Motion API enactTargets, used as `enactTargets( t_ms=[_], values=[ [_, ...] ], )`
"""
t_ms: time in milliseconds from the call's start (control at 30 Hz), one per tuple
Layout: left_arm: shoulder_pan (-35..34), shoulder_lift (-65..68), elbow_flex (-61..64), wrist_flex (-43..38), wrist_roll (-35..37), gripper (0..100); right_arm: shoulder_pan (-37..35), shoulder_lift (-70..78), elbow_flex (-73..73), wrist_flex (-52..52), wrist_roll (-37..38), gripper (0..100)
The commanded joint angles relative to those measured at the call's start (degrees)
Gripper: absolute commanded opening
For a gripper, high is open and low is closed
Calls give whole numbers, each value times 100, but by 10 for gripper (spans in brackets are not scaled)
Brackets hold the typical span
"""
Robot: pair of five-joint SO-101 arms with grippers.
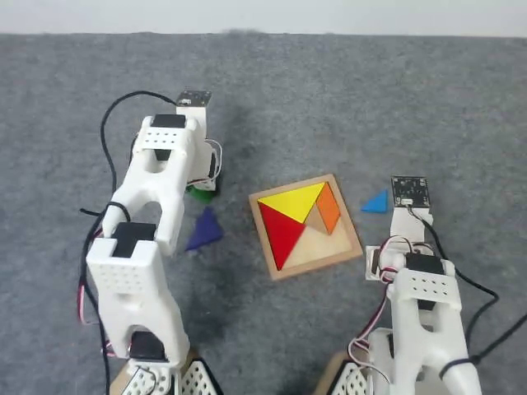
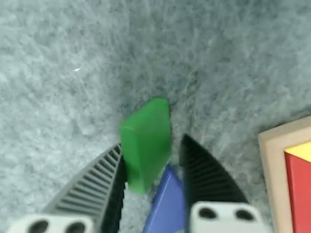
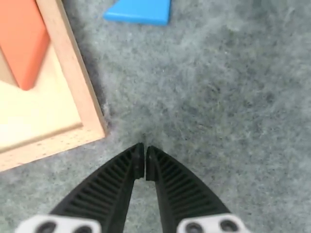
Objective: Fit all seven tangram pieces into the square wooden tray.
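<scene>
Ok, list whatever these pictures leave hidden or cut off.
Green piece: high view, mostly under the left arm.
Dark blue piece: left wrist view, cut by the picture's edge and partly behind the left tool.
Tray: both wrist views, cut off by the edges.

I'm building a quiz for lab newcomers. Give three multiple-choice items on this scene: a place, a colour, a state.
1. The light blue triangular piece lies: A in the square wooden tray; B on the grey carpet beside it; C in a pincer.
2. The large triangular piece beside the red triangular piece is: A green; B yellow; C purple.
3. The right pincer is: A open; B shut on a piece; C shut, empty.
B, it lies off the tray; B, yellow meets red; C, it closes on nothing.
</scene>
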Motion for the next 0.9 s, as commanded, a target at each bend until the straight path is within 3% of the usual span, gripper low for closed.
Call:
enactTargets(
  t_ms=[0, 233, 467, 667, 767, 867],
  values=[
    [88, -211, -92, -70, -79, 42, -31, -180, -26, -110, 79, 24],
    [888, -1160, -163, 484, -273, 10, 31, -233, -26, -75, 88, 24],
    [2171, -2066, -22, 905, -484, 10, 1297, -233, -229, 31, 149, 24],
    [3385, -2163, 391, 782, -475, 10, 1349, -242, 114, -171, 545, 24],
    [3657, -2171, 734, 457, -211, 10, 1358, -233, 123, -224, 440, 24],
    [3648, -2154, 1068, 44, 554, 10, 1376, -233, 123, -233, 299, 24]
  ],
)
